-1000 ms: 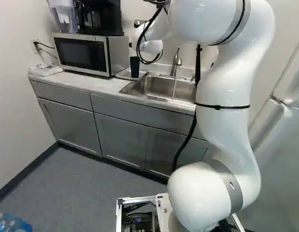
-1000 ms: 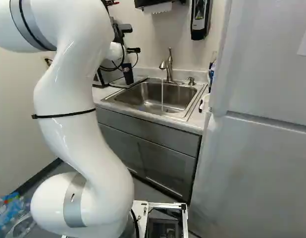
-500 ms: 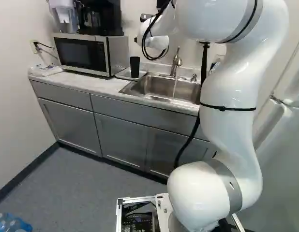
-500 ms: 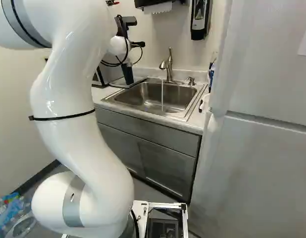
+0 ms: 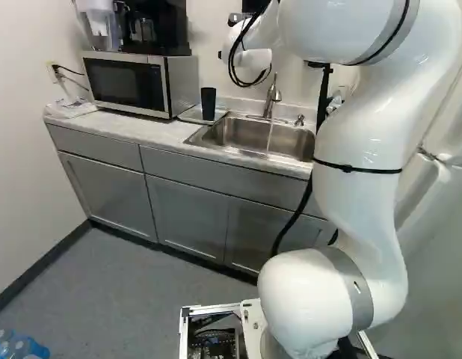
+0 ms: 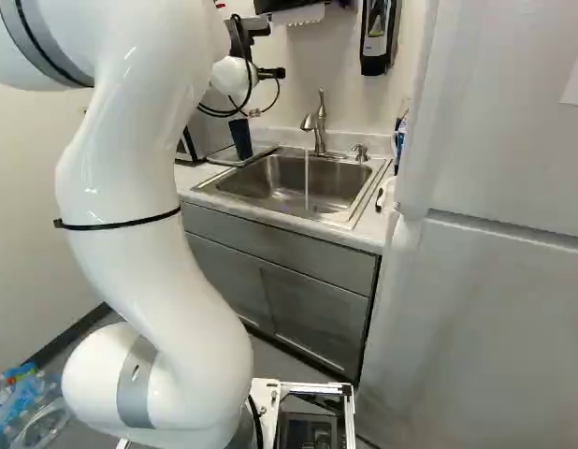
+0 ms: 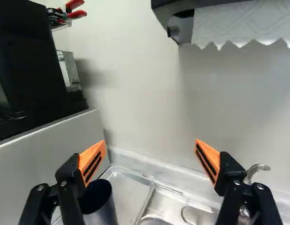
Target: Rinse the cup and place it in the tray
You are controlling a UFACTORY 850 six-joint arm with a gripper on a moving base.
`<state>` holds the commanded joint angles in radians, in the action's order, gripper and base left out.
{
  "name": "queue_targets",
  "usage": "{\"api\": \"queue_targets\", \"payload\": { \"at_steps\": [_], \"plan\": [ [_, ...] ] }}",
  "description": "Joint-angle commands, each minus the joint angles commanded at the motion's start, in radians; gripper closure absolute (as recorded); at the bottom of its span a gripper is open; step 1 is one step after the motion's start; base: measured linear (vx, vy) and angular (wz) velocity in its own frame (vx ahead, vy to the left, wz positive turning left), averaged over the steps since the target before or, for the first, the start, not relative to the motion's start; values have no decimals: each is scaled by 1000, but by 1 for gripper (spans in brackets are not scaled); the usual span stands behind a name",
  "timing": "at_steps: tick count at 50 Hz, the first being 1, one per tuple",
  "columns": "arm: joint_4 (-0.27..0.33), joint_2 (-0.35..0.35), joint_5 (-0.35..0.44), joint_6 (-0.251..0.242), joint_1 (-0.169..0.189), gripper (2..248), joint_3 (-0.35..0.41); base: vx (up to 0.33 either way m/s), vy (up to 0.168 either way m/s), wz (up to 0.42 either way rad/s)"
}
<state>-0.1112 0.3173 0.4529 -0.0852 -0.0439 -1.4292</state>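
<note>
In the right base view a black part of my gripper [image 6: 270, 73] shows beside the white wrist, which hides the rest. The wrist view has the gripper [image 7: 152, 161] wide open, nothing between its orange pads. The dark cup [image 5: 208, 103] stands upright on the metal tray [image 5: 192, 117], left of the sink. Seen from the wrist, the cup [image 7: 99, 206] is mouth up, below and beyond one finger, whose pad overlaps its rim in view; the tray [image 7: 128, 192] extends beside it. A thin stream of water runs from the faucet [image 6: 320, 126] into the sink [image 6: 294, 182].
The microwave [image 5: 128, 84] with a black coffee machine [image 5: 158, 26] on top stands beside the tray. A paper towel dispenser [image 7: 243, 21] hangs on the wall ahead of the gripper. A soap dispenser [image 6: 375, 33] hangs farther right; a fridge [image 6: 495, 281] stands right of the counter.
The wrist and gripper have moved up and to the right, away from the cup. The cup has stayed in place on the tray. The base has not moved.
</note>
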Motion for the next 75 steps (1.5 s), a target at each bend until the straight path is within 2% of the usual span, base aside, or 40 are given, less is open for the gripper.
{"api": "queue_targets", "payload": {
  "at_steps": [32, 61, 75],
  "plan": [
    [0, 20, 0, 0, 78, 3, -23, 0, 0, 0],
    [0, 125, -52, 0, 138, 3, -148, 0, 0, 0],
    [0, 195, -91, 0, 145, 3, -233, 0, 0, 0]
  ]
}}
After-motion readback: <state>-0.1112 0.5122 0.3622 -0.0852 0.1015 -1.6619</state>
